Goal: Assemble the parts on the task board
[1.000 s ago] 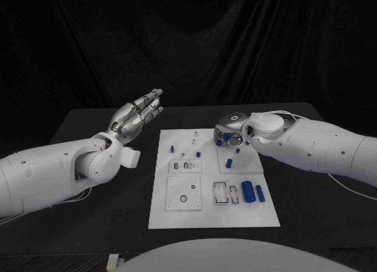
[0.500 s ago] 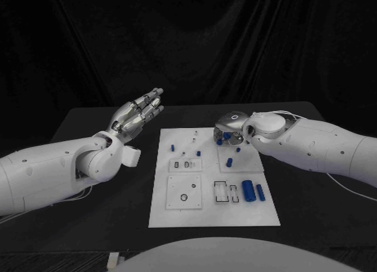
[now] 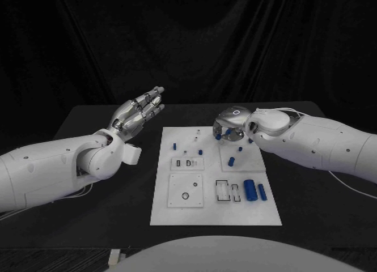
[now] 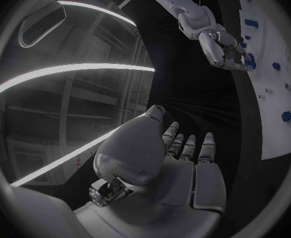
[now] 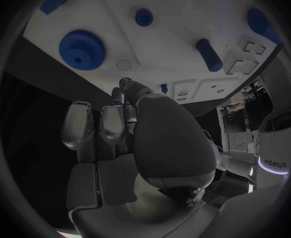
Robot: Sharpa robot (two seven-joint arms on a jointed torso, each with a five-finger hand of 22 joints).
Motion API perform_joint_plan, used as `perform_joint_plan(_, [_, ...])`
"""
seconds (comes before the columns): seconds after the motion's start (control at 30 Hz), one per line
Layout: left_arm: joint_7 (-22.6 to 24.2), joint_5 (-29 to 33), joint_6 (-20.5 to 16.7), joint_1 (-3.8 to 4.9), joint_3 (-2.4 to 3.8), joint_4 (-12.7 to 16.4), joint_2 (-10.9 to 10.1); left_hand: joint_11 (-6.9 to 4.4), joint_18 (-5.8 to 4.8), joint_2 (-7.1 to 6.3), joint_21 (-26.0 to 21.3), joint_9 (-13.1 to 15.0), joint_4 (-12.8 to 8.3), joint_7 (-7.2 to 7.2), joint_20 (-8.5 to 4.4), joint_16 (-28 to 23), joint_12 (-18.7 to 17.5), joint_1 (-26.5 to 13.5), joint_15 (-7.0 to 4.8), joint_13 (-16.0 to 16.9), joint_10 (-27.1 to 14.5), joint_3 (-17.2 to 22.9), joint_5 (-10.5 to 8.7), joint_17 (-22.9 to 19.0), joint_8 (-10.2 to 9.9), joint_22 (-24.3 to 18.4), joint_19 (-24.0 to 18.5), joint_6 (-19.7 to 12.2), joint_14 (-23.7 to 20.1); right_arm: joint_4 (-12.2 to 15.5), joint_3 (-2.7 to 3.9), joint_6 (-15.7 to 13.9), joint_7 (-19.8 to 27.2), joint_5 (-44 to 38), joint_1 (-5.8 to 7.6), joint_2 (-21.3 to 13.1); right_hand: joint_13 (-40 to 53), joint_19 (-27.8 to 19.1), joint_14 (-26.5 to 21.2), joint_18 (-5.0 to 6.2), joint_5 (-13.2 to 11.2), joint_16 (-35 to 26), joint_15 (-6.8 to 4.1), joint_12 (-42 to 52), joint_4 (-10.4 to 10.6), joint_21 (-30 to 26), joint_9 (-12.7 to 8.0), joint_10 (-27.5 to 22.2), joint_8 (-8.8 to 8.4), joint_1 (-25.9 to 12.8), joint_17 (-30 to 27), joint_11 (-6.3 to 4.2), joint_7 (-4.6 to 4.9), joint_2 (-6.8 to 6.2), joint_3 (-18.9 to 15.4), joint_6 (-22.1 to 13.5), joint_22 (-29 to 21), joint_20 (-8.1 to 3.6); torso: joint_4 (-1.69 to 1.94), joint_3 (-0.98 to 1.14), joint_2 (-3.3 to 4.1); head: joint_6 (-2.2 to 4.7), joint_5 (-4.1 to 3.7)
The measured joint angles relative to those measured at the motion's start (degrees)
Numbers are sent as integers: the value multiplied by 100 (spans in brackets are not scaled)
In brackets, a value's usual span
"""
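1. The task board (image 3: 214, 175) lies in the middle of the black bench (image 3: 98, 187), and everything below is placed from it.
2. In the head view the left hand (image 3: 141, 111) hangs in the air off the board's far left corner, clear of it, fingers straight and close together, holding nothing.
3. The left wrist view shows the same hand (image 4: 185, 158) from behind, palm flat and fingers (image 4: 187, 145) stretched side by side with nothing between them.
4. The head view puts the right hand (image 3: 230, 126) over the board's far right part, fingers pointing down to the surface; from there I cannot tell whether it holds a part.
5. The right wrist view looks past the right hand (image 5: 122, 137): its fingers (image 5: 79, 124) are curled in toward the thumb just above the board, and a small blue part is pinched at their tips.
6. That view also brings out a blue gear (image 5: 82, 46) lying on the board beyond the fingertips, with a blue peg (image 5: 209, 54) and a small round blue part (image 5: 144, 17) further across the board.
7. The head view best shows the board's near half: two blue cylinders (image 3: 254, 191) lie side by side at its right edge, just beside a rectangular slot outline (image 3: 227, 191).
8. The left wrist view catches the right hand (image 4: 226, 52) from the side, touching or nearly touching the board's edge region beside a blue part (image 4: 251, 61).
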Motion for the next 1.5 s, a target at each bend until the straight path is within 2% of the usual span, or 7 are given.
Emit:
perform_joint_plan(0.23, [0,0,0,-1,0,-11,-14,0,0,0,0,0,-16,-1,20,0,0,0,0,0,0,16,0,-2,0,0,-20,41,0,-61,6,0,-7,32,111,194,-7,0,0,0,-22,0,0,-15,17,0,35,8,1,-39,-4,8,6,-36,-17,5,21,0,-4,0,-6,-4,9])
perform_joint_plan(0.67, [1,-1,-9,-1,0,95,-77,0,1,0,22,5,-31,20,41,0,0,0,0,0,0,31,0,-2,0,5,0,62,0,-656,4,91,3,164,127,718,-32,11,0,0,-112,-23,1,-115,48,0,111,8,0,-168,-31,9,5,-28,-49,-99,34,12,7,-3,2,5,-23])
perform_joint_plan(0.93, [1,-1,-23,-1,1,154,-114,19,0,-23,22,5,-31,-1,41,0,0,23,21,0,20,31,0,-1,23,5,0,82,21,-858,5,130,5,202,128,841,-32,11,0,1,-133,-23,1,-148,48,0,139,28,-1,-194,-55,29,-1,-47,-48,-132,41,11,27,-15,29,-1,-10])
perform_joint_plan(1.07, [1,-1,-30,1,1,209,-134,19,0,-23,22,5,-31,0,41,0,0,23,21,0,20,31,0,0,23,4,0,82,21,-937,5,133,1,210,130,887,-40,11,0,0,-133,-48,1,-148,48,0,141,28,-25,-197,-73,29,29,-43,-49,-162,47,11,43,-21,47,-3,1])
perform_joint_plan(1.23, [1,-1,-41,5,2,287,-143,19,1,-23,22,9,-31,-1,41,0,0,23,21,0,20,31,0,1,23,4,0,82,21,-1041,5,131,-7,220,140,943,-40,11,0,0,-133,-47,1,-175,80,-1,144,27,-28,-197,-73,29,10,-43,-46,-184,47,11,76,-25,91,29,-8])
perform_joint_plan(1.5, [-7,-1,-51,20,3,417,-178,19,0,-23,22,9,-31,0,41,0,0,23,20,0,20,31,0,2,23,4,0,82,21,-1119,6,125,-14,226,149,993,-39,30,-1,0,-135,-47,1,-175,80,-1,144,27,-29,-197,-73,29,36,-43,-46,-210,56,31,147,-28,191,129,-63])
